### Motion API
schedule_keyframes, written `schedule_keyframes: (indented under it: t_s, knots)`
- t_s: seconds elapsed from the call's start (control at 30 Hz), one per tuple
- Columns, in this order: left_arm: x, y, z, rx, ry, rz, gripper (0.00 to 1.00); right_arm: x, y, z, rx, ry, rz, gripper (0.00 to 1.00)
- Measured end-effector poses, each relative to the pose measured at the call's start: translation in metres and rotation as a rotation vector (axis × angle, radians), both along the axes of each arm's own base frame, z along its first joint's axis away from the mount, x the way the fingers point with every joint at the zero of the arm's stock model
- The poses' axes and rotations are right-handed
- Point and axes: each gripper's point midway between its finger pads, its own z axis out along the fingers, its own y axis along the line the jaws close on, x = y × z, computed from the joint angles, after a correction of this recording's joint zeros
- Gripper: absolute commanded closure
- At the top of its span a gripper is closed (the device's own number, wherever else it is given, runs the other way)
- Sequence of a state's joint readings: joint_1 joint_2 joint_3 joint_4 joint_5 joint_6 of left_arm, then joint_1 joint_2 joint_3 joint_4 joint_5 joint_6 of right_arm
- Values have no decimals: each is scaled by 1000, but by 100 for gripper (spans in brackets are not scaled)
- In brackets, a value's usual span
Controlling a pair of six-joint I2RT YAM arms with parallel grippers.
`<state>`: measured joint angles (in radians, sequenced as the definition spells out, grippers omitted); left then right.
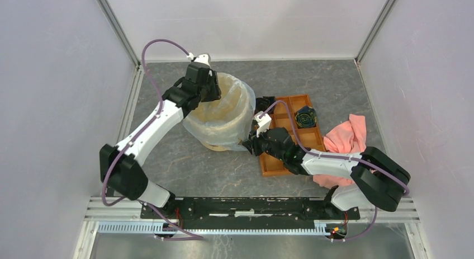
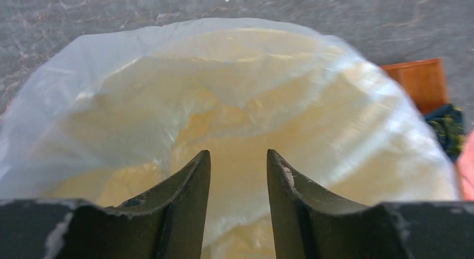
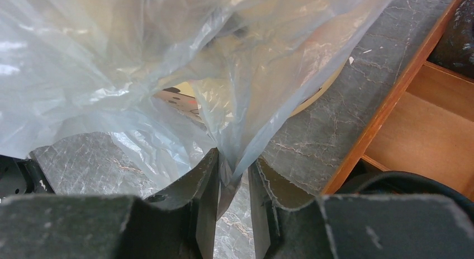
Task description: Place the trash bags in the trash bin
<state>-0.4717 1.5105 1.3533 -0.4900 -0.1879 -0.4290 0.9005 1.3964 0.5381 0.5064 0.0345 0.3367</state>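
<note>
The trash bag (image 1: 237,97) is translucent pale blue-grey plastic. It is draped over and into the cream-yellow trash bin (image 1: 217,145), lining its mouth and covering its sides. My left gripper (image 1: 214,94) hovers over the bin's far-left rim, open and empty. In the left wrist view its gripper (image 2: 238,154) points into the lined bin (image 2: 240,130). My right gripper (image 1: 250,142) is low at the bin's right side. In the right wrist view that gripper (image 3: 233,157) stands narrowly apart, pinching a taut, bunched fold of the bag (image 3: 112,74). A printed patch of the bin (image 3: 180,97) shows through a gap.
An orange compartment tray (image 1: 278,161) lies right of the bin, right behind my right wrist, with a dark green patterned object (image 1: 306,117) in a far compartment. A pink cloth (image 1: 346,137) lies at its right. The tray's edge (image 3: 391,105) is close to my right fingers.
</note>
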Motion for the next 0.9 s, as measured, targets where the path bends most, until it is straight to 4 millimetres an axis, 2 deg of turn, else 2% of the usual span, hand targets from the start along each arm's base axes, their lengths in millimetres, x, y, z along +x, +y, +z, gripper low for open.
schedule_keyframes:
  t_s: [0.17, 0.23, 0.3, 0.4, 0.53, 0.57, 0.6, 0.67, 0.73, 0.8, 0.9]
  knots:
    - [-21, -2, 44, -52, -95, -12, 55, 0, 0, 0, 1, -1, 0, 69]
    - [-27, -3, 48, -66, -107, -15, 59, 0, 0, 0, 1, 0, 0, 69]
    - [-30, -5, 44, -69, -95, -26, 68, 0, 0, 0, 3, 2, -1, 69]
    - [-26, -17, 24, -74, -44, -42, 70, 0, 0, 0, 7, 6, -3, 69]
    - [-19, -42, -12, -104, 32, -67, 74, 0, 1, 1, 13, 12, -6, 69]
    - [-16, -51, -26, -125, 53, -72, 75, 0, 1, 1, 15, 12, -6, 68]
    - [-16, -52, -27, -126, 55, -74, 75, 0, 1, 1, 18, 14, -7, 68]
    - [-15, -61, -46, -149, 82, -74, 75, 0, 2, 2, 23, 14, -8, 68]
    - [-16, -62, -62, -140, 103, -64, 70, 0, 2, 1, 24, 16, -9, 68]
    - [-19, -56, -76, -108, 121, -40, 58, 0, 2, 0, 23, 19, -11, 68]
    - [-19, -43, -77, -47, 113, 1, 44, 0, 2, 1, 27, 19, -12, 68]
